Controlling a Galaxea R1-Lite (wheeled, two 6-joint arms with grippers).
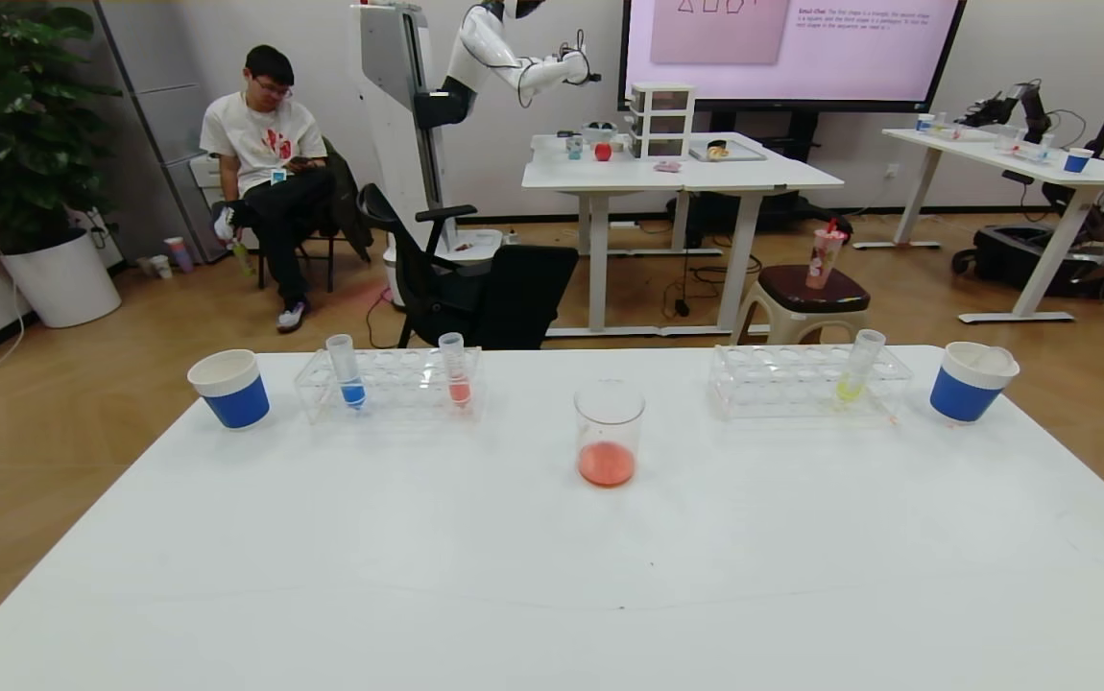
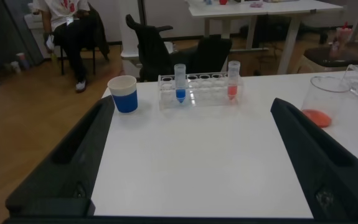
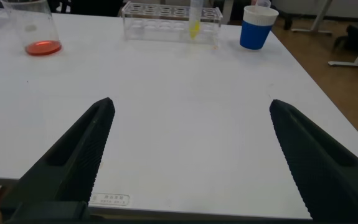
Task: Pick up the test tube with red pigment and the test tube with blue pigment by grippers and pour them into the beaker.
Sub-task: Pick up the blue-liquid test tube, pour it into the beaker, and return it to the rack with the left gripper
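Note:
The test tube with blue pigment [image 1: 348,374] and the test tube with red pigment [image 1: 456,372] stand upright in a clear rack [image 1: 398,389] at the far left of the white table. The beaker [image 1: 609,432] stands mid-table with orange-red liquid in its bottom. Neither gripper shows in the head view. In the left wrist view my left gripper [image 2: 192,104] is open and empty, well above the table, facing the blue tube [image 2: 180,81] and red tube [image 2: 233,78], well short of them. My right gripper [image 3: 191,102] is open and empty over bare table; the beaker [image 3: 35,28] is far off.
A second clear rack [image 1: 782,389] at the far right holds a yellow-liquid tube [image 1: 857,369]. Blue paper cups stand at the far left [image 1: 230,389] and far right [image 1: 970,382]. Beyond the table are an office chair [image 1: 475,278], a stool and a seated person.

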